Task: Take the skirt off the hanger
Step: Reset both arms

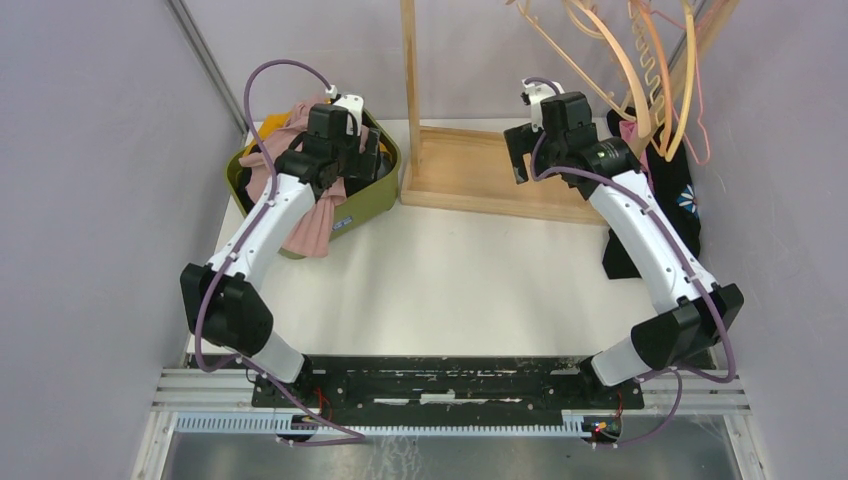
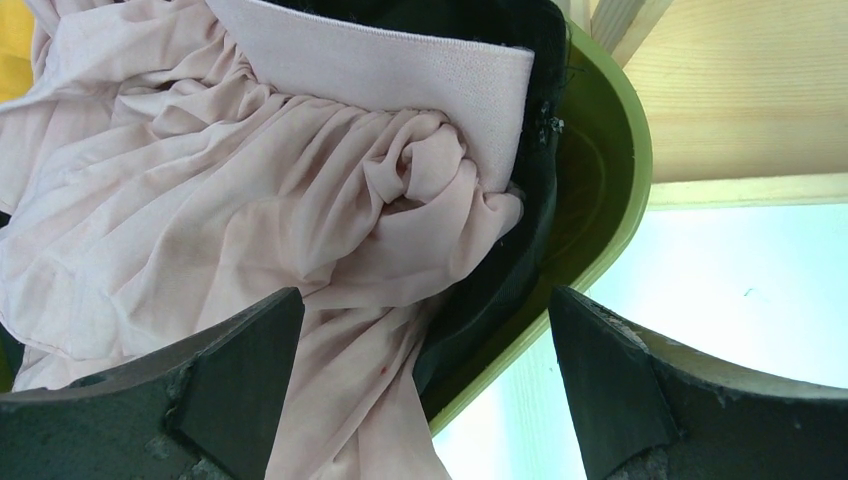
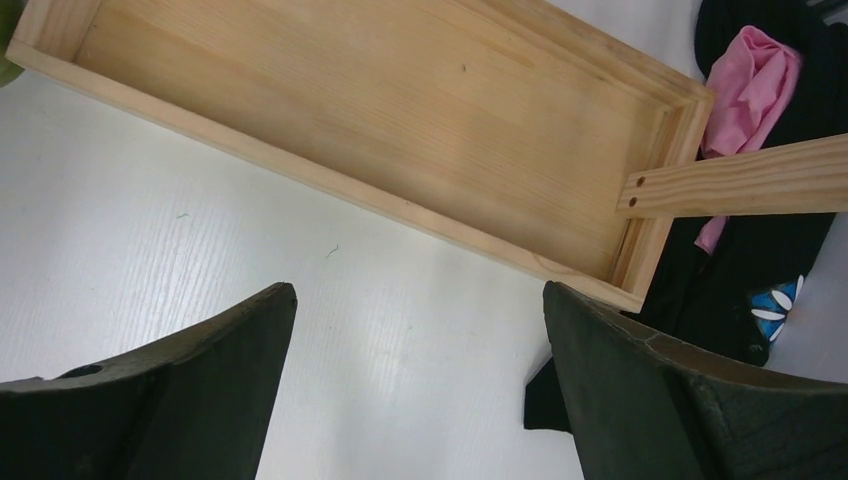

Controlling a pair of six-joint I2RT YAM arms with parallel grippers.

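A pale pink skirt (image 1: 312,225) with a wide elastic waistband (image 2: 400,60) lies bunched in a green basket (image 1: 372,200), and part of it spills over the front rim (image 2: 622,170). My left gripper (image 1: 352,152) (image 2: 425,300) hovers open just above the skirt and the basket's rim, gripping nothing. Several pale wooden hangers (image 1: 650,80) hang at the top right, and none of them touches the skirt. My right gripper (image 1: 520,150) (image 3: 420,295) stands open and empty over the white table, near the wooden rack's base (image 3: 400,110).
The rack's upright post (image 1: 408,90) rises from its tray-like base (image 1: 500,170) at the back centre. A black garment (image 1: 672,205) (image 3: 760,250) with a bright pink cloth (image 3: 752,80) sits under the hangers at the right. Grey walls close in both sides.
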